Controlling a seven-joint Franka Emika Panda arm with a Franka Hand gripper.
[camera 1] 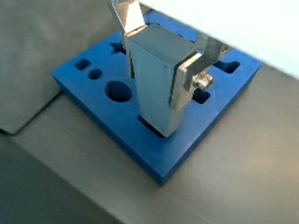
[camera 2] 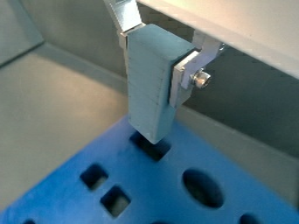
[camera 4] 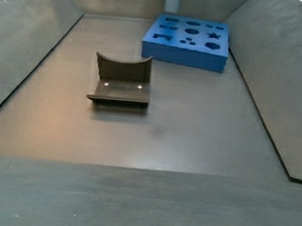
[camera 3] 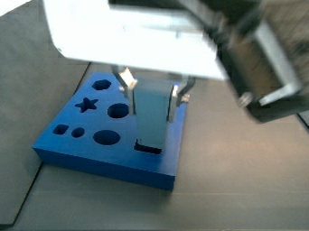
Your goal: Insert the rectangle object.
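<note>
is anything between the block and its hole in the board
Nothing visible does. The gripper holds the block upright over the blue board, its lower end at or in the rectangular hole. The U-shaped block sits apart on the floor.

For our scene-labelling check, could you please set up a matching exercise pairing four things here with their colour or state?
Things:
1. rectangle object
2. board
3. U-shaped block
4. gripper

States:
a. dark grey, standing apart on the floor
b. bright blue, with shaped holes
c. pale blue-grey, upright, its lower end at a rectangular hole
d. above the board, jaws shut on a piece

Pairs: 1-c, 2-b, 3-a, 4-d
</note>
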